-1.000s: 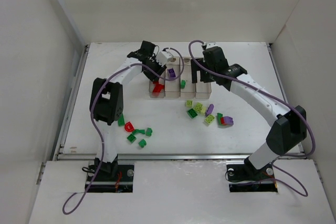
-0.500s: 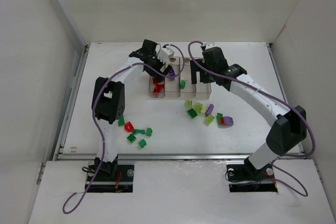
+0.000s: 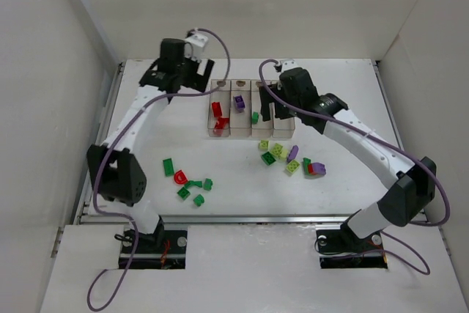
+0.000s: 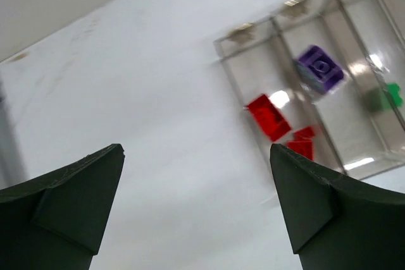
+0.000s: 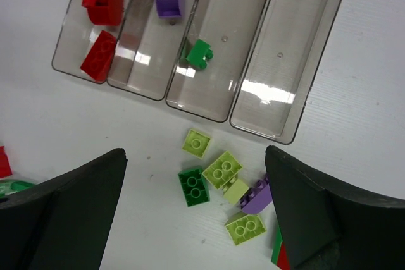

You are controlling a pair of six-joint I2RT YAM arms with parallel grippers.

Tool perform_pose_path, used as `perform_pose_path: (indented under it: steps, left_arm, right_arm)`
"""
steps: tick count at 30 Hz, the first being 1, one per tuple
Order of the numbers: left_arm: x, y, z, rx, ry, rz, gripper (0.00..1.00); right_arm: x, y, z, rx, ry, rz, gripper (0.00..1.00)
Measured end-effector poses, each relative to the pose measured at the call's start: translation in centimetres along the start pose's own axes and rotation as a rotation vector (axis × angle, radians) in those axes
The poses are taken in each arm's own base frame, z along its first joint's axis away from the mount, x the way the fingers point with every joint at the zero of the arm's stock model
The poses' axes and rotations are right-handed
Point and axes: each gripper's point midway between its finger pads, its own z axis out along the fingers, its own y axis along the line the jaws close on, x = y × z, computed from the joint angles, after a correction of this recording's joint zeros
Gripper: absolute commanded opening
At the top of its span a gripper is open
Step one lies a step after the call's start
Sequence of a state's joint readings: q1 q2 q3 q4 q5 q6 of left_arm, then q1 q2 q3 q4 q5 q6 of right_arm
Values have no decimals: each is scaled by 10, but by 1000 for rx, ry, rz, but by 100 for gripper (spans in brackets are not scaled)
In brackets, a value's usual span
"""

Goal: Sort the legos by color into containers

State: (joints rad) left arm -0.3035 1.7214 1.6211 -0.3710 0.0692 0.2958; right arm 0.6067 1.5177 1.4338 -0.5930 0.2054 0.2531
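Well, red legos [image 4: 269, 117] lie in containers [image 4: 253, 62], beyond L jaws.

I'm seeing the bins [image 5: 297, 61] gleaming as clear smoky plastic, glossy with glare; the legos [image 5: 221, 167] are looking like smooth, shiny plastic, and the tabletop [image 5: 380, 124] is showing matt white.

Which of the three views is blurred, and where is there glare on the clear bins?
Left wrist view: blurred, the purple plastic brick and the red plastic bricks look smeared. Right wrist view: sharp, with white glare patches on the floors of the clear smoky-plastic bins. Top view: even, soft light on the white table.
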Motion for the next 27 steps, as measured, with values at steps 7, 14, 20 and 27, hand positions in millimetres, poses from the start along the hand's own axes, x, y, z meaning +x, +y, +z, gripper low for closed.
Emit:
perform_pose_path:
  steps: [7,14,20,27]
  left_arm:
    - [18,108,-90,-314,-82,-203,100]
    - [75,161,-144,-565,-8,-310,100]
    - [128,190,-198,-782,34,-412,100]
    - [144,183,-232,-895,18,-424,100]
  right_arm:
    - [-1,24,-12,-54,-18,-33,95]
    - [-11,103,-4,-182,-25,-143,93]
    - [31,198,24,-363,83,-260,76]
    - [102,274,57,-490,235,-332,88]
